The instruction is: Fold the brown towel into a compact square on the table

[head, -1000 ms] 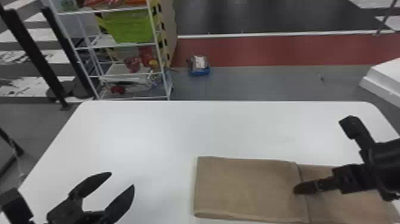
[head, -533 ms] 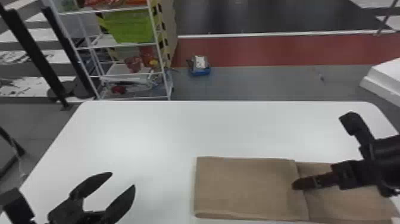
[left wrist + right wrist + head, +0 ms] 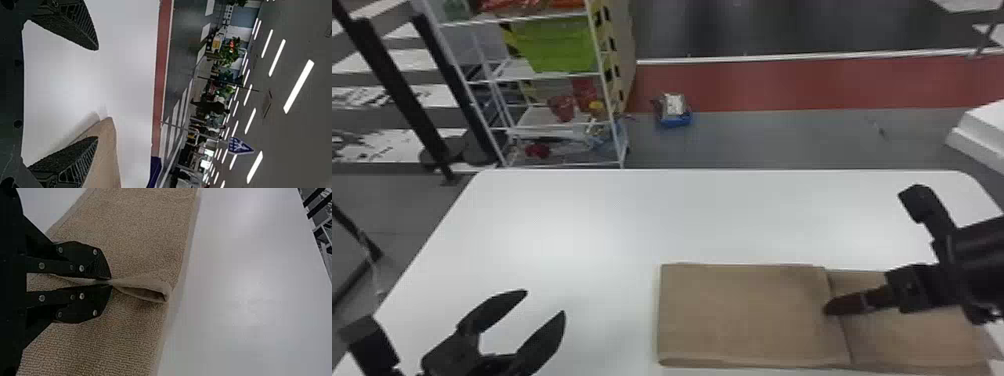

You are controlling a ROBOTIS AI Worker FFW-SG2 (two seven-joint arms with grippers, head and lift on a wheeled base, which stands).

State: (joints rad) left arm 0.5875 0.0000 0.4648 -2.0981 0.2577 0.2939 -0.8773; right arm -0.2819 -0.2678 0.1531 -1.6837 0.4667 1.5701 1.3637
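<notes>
My left gripper (image 3: 545,303), its two flat black fingers spread wide, hangs over the left side of the smooth white table (image 3: 612,215), well apart from the cloth. Toward the right lies the brown terry towel (image 3: 742,315), a long strip with a flap doubled over part of it. My right gripper (image 3: 110,282) pinches that flap's edge. I judge this the crosswise fold; next I should set the edge flat, release it, and bring the right end over.
</notes>
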